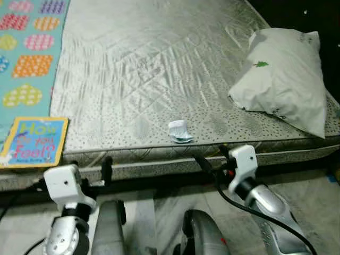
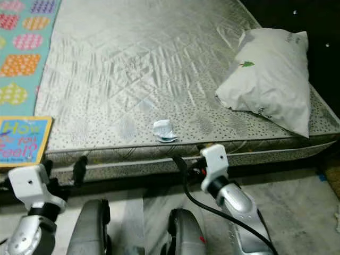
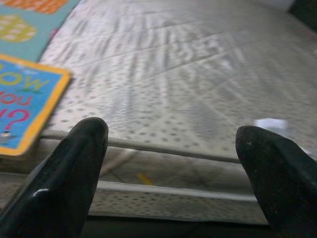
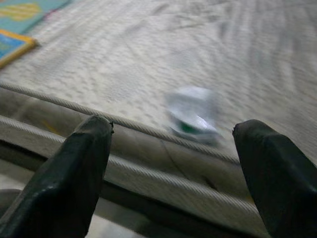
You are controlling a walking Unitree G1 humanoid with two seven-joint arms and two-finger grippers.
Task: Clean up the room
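Ahead of the parted fingers of the right gripper (image 4: pixel 171 173), the mattress (image 1: pixel 159 69) edge is met first, with a small crumpled wrapper (image 4: pixel 192 115) lying just beyond it, between the two fingertips' lines. Bare quilted surface is seen around the wrapper. The pillow (image 1: pixel 284 79) is set well off to the outer side of the right fingers. Ahead of the spread left gripper (image 3: pixel 171 163), open mattress is found; the book (image 3: pixel 22 106) lies just outside its outer finger, at the mattress's front edge.
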